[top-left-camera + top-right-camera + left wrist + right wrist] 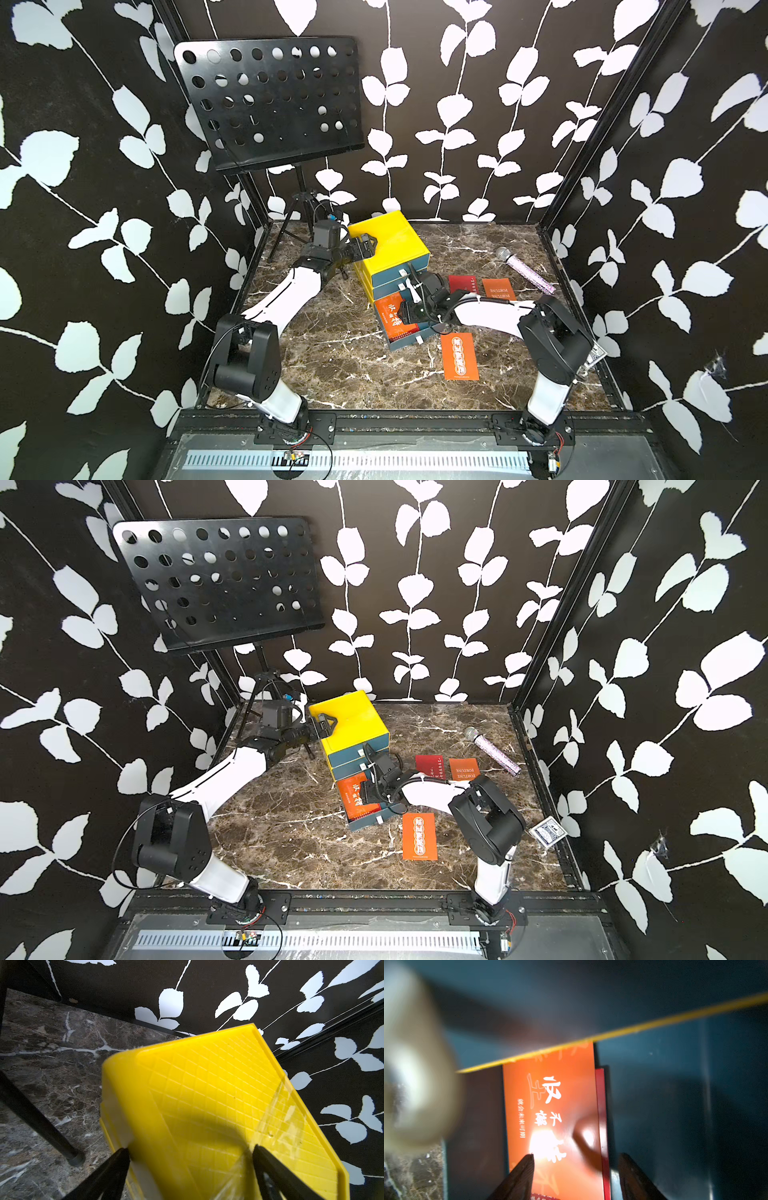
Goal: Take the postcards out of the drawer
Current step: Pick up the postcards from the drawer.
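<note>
Jaws of the right gripper [576, 1155] stand partly apart and hold nothing. In the right wrist view one tip seems to touch the top orange postcard [550, 1105]. The other tip is over the drawer floor, beyond the edge of the red postcard [602, 1109] that lies under it. Both cards lie in the pulled-out bottom drawer [409, 338] of the yellow cabinet [386, 237], which stands near the middle of the back edge of the surface [332, 365]. The left gripper [191, 1149] has its jaws wide apart across a top corner of the cabinet. It seems to steady the cabinet, but I cannot tell if it really squeezes it.

Three cards are already out on the surface. The second red postcard [462, 283] and the FORTUNE postcard [498, 288] lie side by side toward the right edge, and the front orange postcard [459, 356] lies nearer to the front edge.

So I judge that the step in hand is the grasp of the fourth card. The next move calls for getting one tip under this thin card, perhaps by sliding it against the drawer wall to raise its edge. Then the jaws must close and lift it without taking the red card along
</note>
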